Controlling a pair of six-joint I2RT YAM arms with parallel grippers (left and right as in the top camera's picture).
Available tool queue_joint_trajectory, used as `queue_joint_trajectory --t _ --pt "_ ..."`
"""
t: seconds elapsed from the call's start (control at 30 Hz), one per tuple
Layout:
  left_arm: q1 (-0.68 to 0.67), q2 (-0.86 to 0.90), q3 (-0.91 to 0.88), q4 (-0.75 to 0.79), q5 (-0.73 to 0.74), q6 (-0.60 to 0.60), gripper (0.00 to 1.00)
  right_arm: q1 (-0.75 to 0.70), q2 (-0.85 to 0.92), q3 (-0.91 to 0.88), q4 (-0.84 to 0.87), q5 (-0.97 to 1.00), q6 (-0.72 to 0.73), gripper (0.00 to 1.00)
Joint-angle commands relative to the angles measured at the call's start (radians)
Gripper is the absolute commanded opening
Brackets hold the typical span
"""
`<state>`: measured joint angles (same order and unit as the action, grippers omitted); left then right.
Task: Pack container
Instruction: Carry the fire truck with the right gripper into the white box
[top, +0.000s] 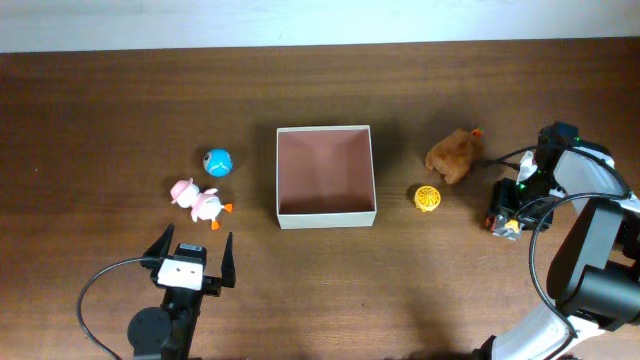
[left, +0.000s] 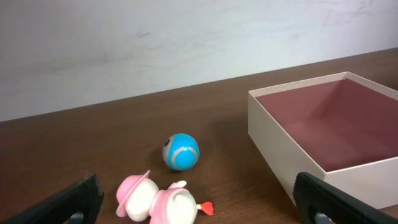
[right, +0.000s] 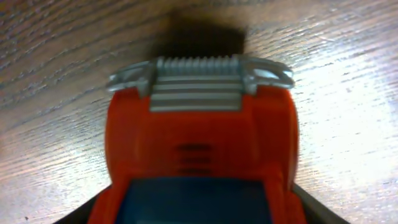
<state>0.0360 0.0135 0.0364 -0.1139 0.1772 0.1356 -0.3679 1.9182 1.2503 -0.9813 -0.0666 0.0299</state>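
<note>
The container (top: 326, 217) is a square shallow box with white walls and a pink-brown inside, empty at mid table; the left wrist view shows it at the right (left: 273, 140). My left gripper (top: 190, 250) is open and empty, raised near the front edge, just in front of a pink and white duck toy (top: 200, 202) (left: 155, 200). A blue ball (top: 217, 161) (left: 181, 151) lies behind the duck. My right gripper (top: 505, 215) is closing on a red toy car (right: 199, 143) at the table's right, low over the wood.
A brown plush toy (top: 453, 154) and a small yellow ball (top: 427, 198) lie right of the container. The right arm's base and cable (top: 590, 270) fill the right front corner. A pale wall runs behind the table's far edge.
</note>
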Motion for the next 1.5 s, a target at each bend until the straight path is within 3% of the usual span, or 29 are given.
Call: queue_joint_trajectory --t 0.0,0.27,0.57,0.87,1.07,1.27,1.47 --pt "0.007 -0.008 -0.004 0.0 0.014 0.012 1.0 -0.006 0.007 -0.012 0.002 -0.018 0.004 0.62" --pt "0.007 -0.008 -0.004 0.0 0.014 0.012 1.0 -0.006 0.007 0.047 -0.064 -0.058 0.004 0.57" --pt "0.007 -0.008 -0.004 0.0 0.014 0.012 1.0 -0.006 0.007 0.246 -0.276 -0.148 -0.049 0.57" --pt "0.007 -0.008 -0.004 0.0 0.014 0.012 1.0 -0.002 -0.001 0.488 -0.534 -0.615 -0.354 0.57" --pt "0.007 -0.008 -0.004 0.0 0.014 0.012 1.0 0.075 -0.028 0.515 -0.552 -0.935 -0.499 0.57" --pt "0.007 -0.008 -0.004 0.0 0.014 0.012 1.0 0.268 -0.028 0.515 -0.402 -0.98 -0.42 0.58" --pt "0.007 -0.008 -0.004 0.0 0.014 0.012 1.0 0.508 -0.027 0.515 -0.115 -0.792 -0.113 0.59"
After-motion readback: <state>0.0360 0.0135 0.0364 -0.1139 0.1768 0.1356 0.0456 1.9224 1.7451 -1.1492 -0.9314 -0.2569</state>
